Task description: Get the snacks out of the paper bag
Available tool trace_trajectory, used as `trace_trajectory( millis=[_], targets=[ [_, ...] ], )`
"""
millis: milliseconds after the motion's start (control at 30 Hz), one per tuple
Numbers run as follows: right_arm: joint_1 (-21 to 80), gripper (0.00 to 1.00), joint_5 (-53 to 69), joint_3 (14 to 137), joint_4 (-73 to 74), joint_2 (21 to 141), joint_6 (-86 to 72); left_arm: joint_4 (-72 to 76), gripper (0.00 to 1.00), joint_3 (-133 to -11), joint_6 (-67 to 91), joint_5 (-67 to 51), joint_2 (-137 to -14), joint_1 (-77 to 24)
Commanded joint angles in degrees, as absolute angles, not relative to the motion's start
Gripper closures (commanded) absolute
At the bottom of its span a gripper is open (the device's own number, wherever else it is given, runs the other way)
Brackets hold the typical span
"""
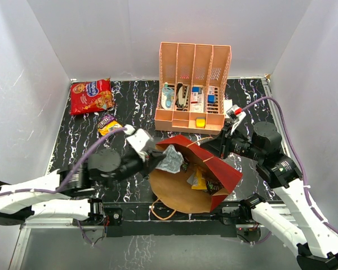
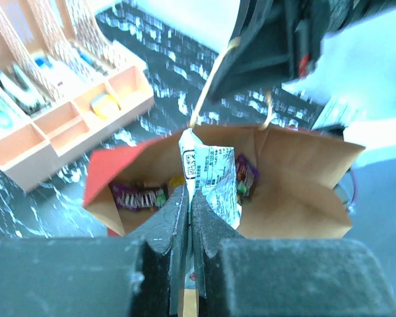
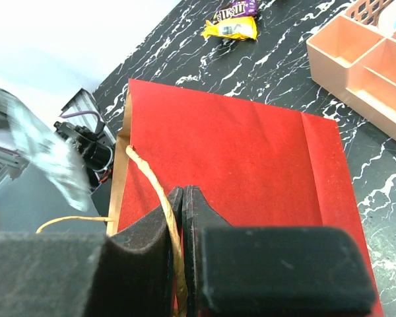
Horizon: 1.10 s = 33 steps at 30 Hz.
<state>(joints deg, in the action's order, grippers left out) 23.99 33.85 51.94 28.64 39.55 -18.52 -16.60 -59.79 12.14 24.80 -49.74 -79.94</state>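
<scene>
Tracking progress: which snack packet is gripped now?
The silver packet, pinched by the left gripper at the paper bag's mouth; the others lie inside it or on the table. The right gripper grips only the twine handle.

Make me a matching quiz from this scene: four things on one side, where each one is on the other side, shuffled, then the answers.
1. silver packet
2. twine handle
3. red cookie bag
4. peach rack

A. far left corner of the table
B. pinched in the right gripper
C. far side, middle
D. pinched in the left gripper

Pairs: 1-D, 2-B, 3-A, 4-C
</scene>
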Motion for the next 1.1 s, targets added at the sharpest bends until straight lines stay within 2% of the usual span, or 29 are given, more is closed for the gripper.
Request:
trace_trajectory(
  millis=[0,200,333,500,633,733,867,1067],
  targets=[
    [24.34,0.92,32.12,52.46,27.14,38.83,-18.14,-16.69,1.0,-67.78,4.43,26.28,-46.48,-79.81],
    [24.29,0.92,31.76,53.03,27.88,38.41,-18.13,-13.38,1.0,-73.12,-9.09,36.76,-47.42,-79.81],
    [24.28,0.92,31.55,53.39,28.62,38.34,-18.06,-6.5,1.0,-72.61,-19.65,50.62,-49.38,-79.82],
    [24.31,0.93,31.42,53.36,28.67,38.54,-17.9,20.53,1.0,-62.6,-41.33,62.61,-50.49,-79.82],
    [24.26,0.92,31.68,52.99,28.15,38.75,-17.8,34.07,1.0,-54.81,-50.14,64.78,-50.66,-76.71],
    [24.28,0.92,31.92,53.0,28.28,38.93,-17.77,25.85,1.0,-53.56,-40.02,62.98,-49.71,-68.14],
    [24.25,0.92,31.75,53.09,28.56,38.62,-17.72,6.11,1.0,-54.75,-15.27,55.1,-50.04,-51.91],
    [24.3,0.92,31.96,53.92,29.21,38.97,-17.55,-4.34,1.0,-49.32,2.87,49.49,-55.79,-38.41]
  ],
)
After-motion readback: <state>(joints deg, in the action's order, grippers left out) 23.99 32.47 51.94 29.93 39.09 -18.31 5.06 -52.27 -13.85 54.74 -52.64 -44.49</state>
